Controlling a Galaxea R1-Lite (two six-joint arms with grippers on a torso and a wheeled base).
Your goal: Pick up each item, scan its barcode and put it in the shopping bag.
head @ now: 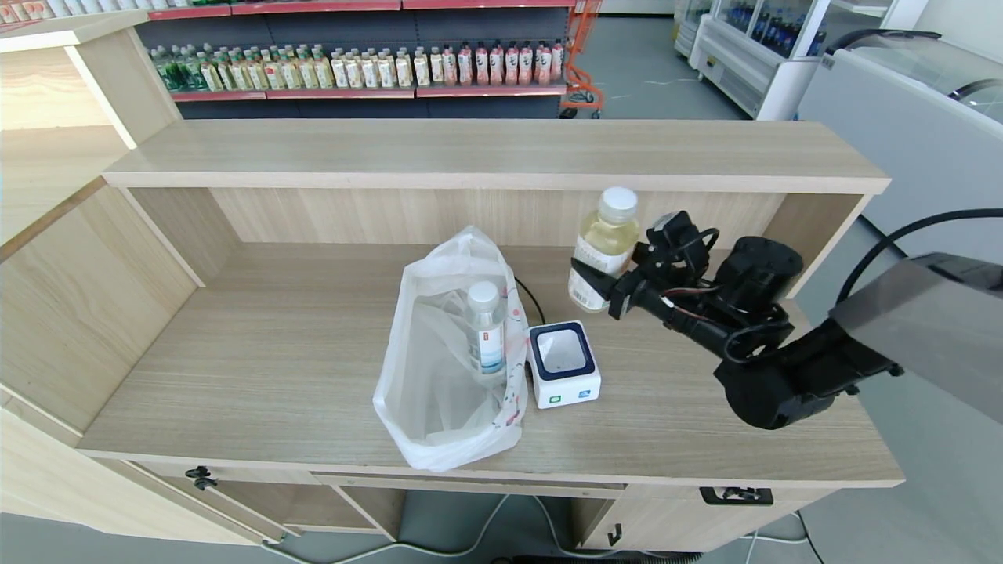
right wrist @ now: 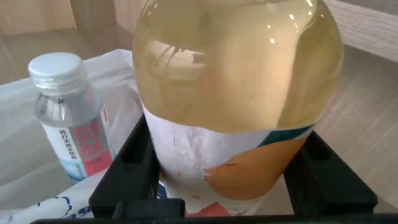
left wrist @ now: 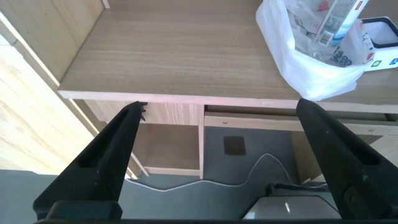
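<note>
Bottle near-upright, cap up, gripped by right fingers, left fingers spread apart

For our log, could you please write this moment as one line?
right claw: holds yellow bottle | water bottle: bagged | left claw: open

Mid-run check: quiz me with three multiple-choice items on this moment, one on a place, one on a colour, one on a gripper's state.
1. The clear water bottle stands:
A. inside the shopping bag
B. on the upper shelf
C. on the floor

2. The liquid in the drink bottle is:
A. red
B. dark brown
C. pale yellow

3. The right gripper is:
A. open and empty
B. shut on the drink bottle
C. shut on the shopping bag

Answers:
1 A, the bag's film wraps around it in the head view.
2 C, the right wrist view shows pale yellow liquid above the label.
3 B, its jaws press the label from both sides.
</note>
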